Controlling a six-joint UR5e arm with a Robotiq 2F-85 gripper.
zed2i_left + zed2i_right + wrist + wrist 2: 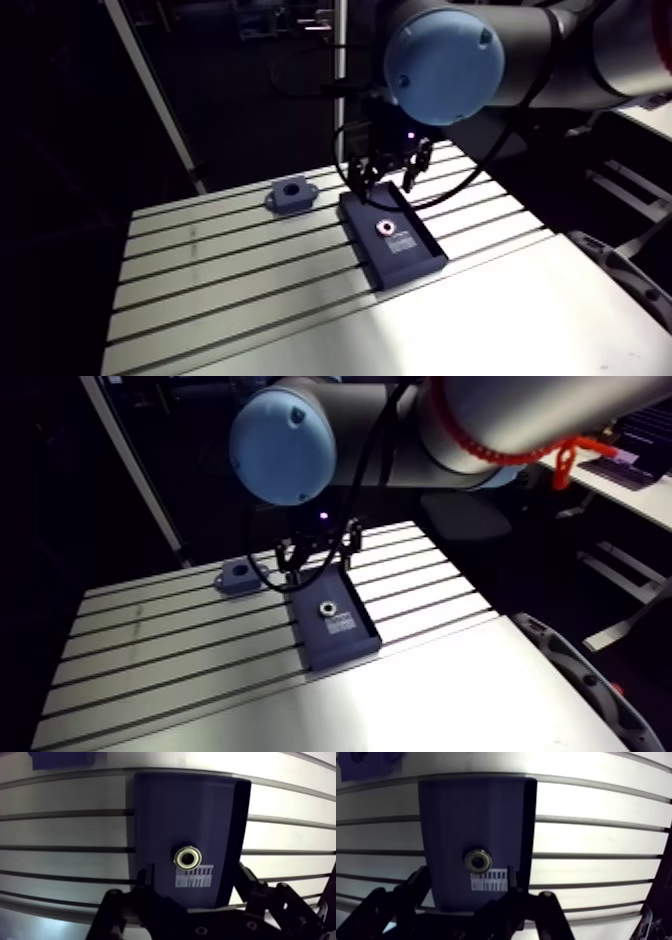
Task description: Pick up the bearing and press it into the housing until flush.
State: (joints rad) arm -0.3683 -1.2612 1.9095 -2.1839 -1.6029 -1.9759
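**Clerk:** What is lying at the left of the slotted aluminium worktop (200, 262)?

**Inspector:** In the arm view, a dark blue-grey flanged housing (291, 193) with a round bore in its top is sitting flat towards the far left of the surface. The bore is showing dark, and I cannot tell anything about its inside.

**Clerk:** And moving right from there?

**Inspector:** The black two-fingered hand (385, 176) is hanging down from the wrist, over the far end of a dark blue rectangular tray (412, 266). The tray is lying near the housing but apart from it, running lengthwise towards the near edge.

**Clerk:** The bearing?

**Inspector:** The small metal ring bearing (188, 857) is resting flat on the tray floor, about midway along it. A white barcode label (196, 877) is sitting just beside it.

**Clerk:** State of the hand?

**Inspector:** Released. In the wrist view its fingers (252, 888) are standing wide apart and are gripping nothing. The bearing is lying ahead of the gap between them, untouched. One finger is showing over the tray's edge nearer the housing, the other over the opposite raised wall.
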